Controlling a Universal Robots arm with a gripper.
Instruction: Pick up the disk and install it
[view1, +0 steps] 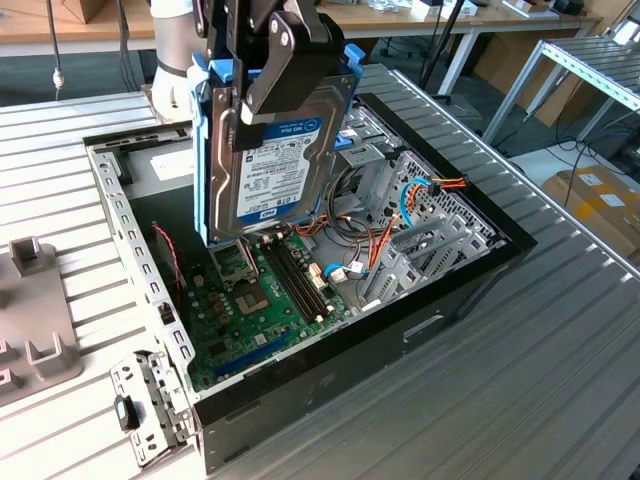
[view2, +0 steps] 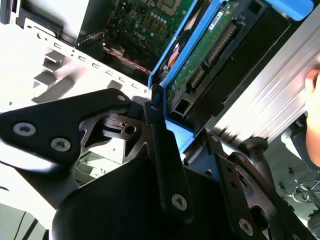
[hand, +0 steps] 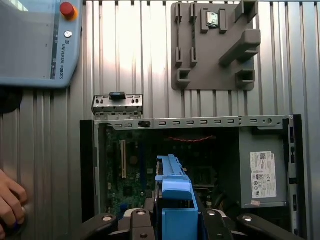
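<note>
Disk hangs upright in the upper centre of the exterior view, blue carrier rails down both sides, label to camera, lower edge high above the motherboard inside the open computer case. Jaws closed on the disk's top end, clamping its flat faces. Judgement: carry stage, disk not yet seated. Doing it well means holding it square, rails parallel to the drive cage right of it in frame, and clear of the loose cables. Case walls bound the well; the freest room is over the board. The table lies around the case. A person's hand shows at lower left of the first wrist view, well apart from the case.
</note>
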